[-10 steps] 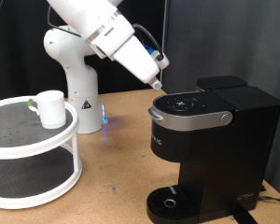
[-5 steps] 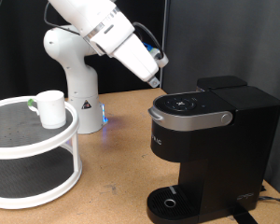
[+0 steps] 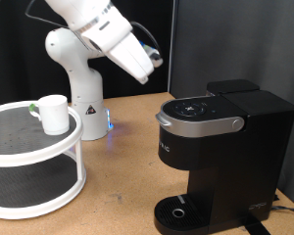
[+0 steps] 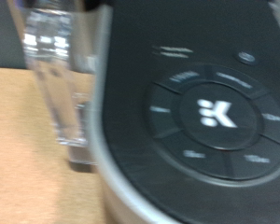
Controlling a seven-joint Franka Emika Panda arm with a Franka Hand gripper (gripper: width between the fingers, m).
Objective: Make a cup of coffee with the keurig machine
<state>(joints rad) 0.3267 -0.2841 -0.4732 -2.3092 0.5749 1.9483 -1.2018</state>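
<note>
Keurig machine (image 3: 223, 152) sits on the bench (image 3: 122, 157) at the exterior view's right, lid down, silver handle curving round the front of the lid. Round button panel (image 3: 193, 108) on top, drip tray (image 3: 181, 212) at the base with nothing on it. Wrist view looks straight at that panel (image 4: 210, 112): ring of buttons around a central logo, blurred; one clear finger (image 4: 58, 79) shows beside the lid edge, over bare bench (image 4: 33, 163).

Cup (image 3: 53, 114) stands upright on the top tier of a white two-tier round shelf (image 3: 34, 157) at the exterior view's left, well apart from the machine. Small green patch on the cup's handle.

Tool (image 3: 153, 61) hangs in the air above and to the left of the machine's lid, clear of it, touching nothing. Nothing seen between the fingers. Can't tell whether the fingers are spread or pressed together: exterior view is too coarse and the wrist view shows only one finger.

Arm base (image 3: 76, 78) stands at the far side of the bench, behind the shelf.
</note>
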